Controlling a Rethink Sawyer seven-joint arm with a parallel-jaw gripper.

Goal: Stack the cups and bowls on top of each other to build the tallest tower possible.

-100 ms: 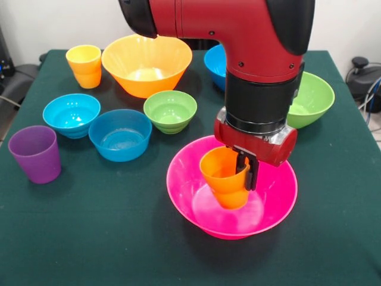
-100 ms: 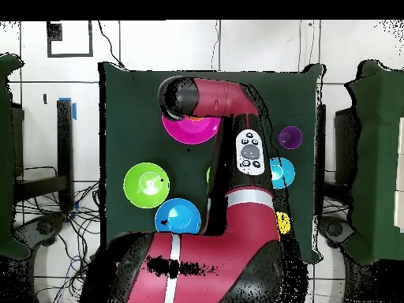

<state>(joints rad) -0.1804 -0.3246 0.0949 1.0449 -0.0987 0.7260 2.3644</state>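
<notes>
Sitting tilted in pink bowl (image 1: 205, 205): orange cup (image 1: 223, 176).

Dark green table (image 1: 89, 238) before a pale wall (image 1: 47, 24) — cables (image 2: 47, 217) strewn over white tiled floor (image 2: 260, 47).

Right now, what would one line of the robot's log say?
step: placing orange cup | gripper: shut on cup rim | cup: tilted, inside pink bowl | tower: not yet built | other cups, bowls: loose on table

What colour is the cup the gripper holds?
Orange cup, inside the pink bowl; front view shows it best.
</notes>
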